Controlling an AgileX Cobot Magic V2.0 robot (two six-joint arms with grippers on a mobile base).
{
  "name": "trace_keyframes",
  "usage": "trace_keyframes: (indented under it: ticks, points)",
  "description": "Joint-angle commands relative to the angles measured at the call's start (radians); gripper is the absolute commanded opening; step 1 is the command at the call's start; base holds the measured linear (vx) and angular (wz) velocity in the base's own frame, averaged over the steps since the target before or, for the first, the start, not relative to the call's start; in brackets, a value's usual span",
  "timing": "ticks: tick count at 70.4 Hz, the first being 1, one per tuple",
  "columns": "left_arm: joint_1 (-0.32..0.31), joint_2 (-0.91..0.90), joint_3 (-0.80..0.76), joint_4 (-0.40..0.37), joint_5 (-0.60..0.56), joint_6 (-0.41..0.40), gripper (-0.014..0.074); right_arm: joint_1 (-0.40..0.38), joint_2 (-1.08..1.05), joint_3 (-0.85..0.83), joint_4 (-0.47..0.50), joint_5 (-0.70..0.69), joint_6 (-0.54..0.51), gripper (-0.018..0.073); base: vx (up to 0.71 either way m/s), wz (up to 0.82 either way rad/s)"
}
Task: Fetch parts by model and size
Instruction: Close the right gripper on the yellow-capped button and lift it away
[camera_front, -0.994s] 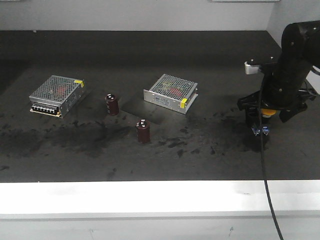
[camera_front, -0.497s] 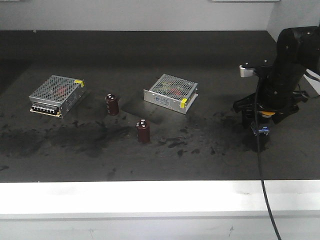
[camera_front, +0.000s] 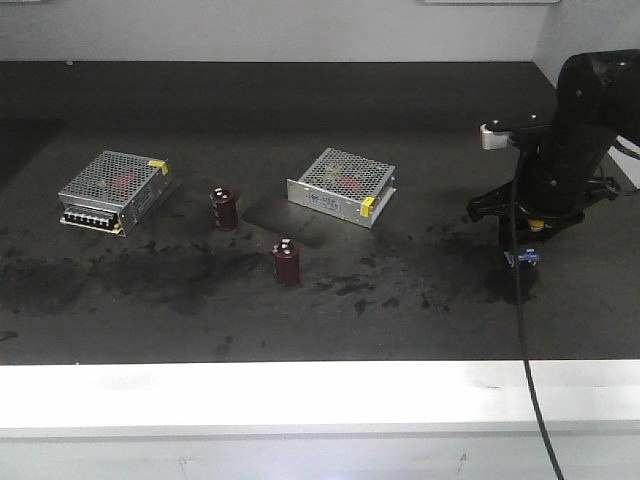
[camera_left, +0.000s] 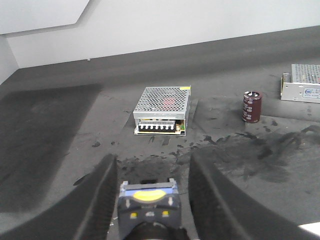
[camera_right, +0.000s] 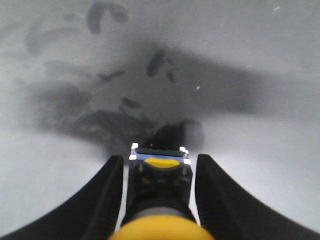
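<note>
From the front only the right gripper (camera_front: 522, 250) shows, clamping the yellow-capped switch (camera_front: 526, 259); the left wrist view adds the left gripper (camera_left: 152, 160) clasping another switch (camera_left: 148, 197), cap hidden

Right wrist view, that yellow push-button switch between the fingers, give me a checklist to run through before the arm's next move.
1. Yellow-capped push-button switch sits centred between the right gripper fingers: ok.
2. Switch lifted off the black table: seems ok, front view shows its blue base above the surface.
3. Nearest power supply box and maroon capacitor stand well aside: ok.
4. Black cable hanging from the right arm free of snags: cannot tell.
5. Left gripper firm on its blue-based switch: cannot tell; cap hidden.
</note>
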Motion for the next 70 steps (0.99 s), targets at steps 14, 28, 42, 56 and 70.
trace_keyframes:
  ticks: [14,28,42,56,70]
  points:
    - [-0.010,0.008,-0.029,-0.003,-0.079,-0.003,-0.0004,-0.004,-0.234,0.228,0.005,-0.229,-0.010,-0.0010,0.00,0.00]
    - [-0.010,0.008,-0.029,-0.003,-0.079,-0.003,-0.0004,-0.004,-0.430,0.435,0.011,-0.430,-0.010,-0.0010,0.00,0.00]
    - [-0.010,0.008,-0.029,-0.003,-0.079,-0.003,-0.0004,-0.004,-0.659,0.645,0.010,-0.614,-0.010,-0.0010,0.00,0.00]
    - [-0.010,0.008,-0.029,-0.003,-0.087,-0.003,-0.0004,-0.004,-0.871,0.842,0.008,-0.805,-0.010,-0.0010,0.00,0.00]
    - [-0.010,0.008,-0.029,-0.003,-0.087,-0.003,-0.0004,-0.004,-1.066,1.012,0.008,-0.930,-0.010,-0.0010,0.00,0.00]
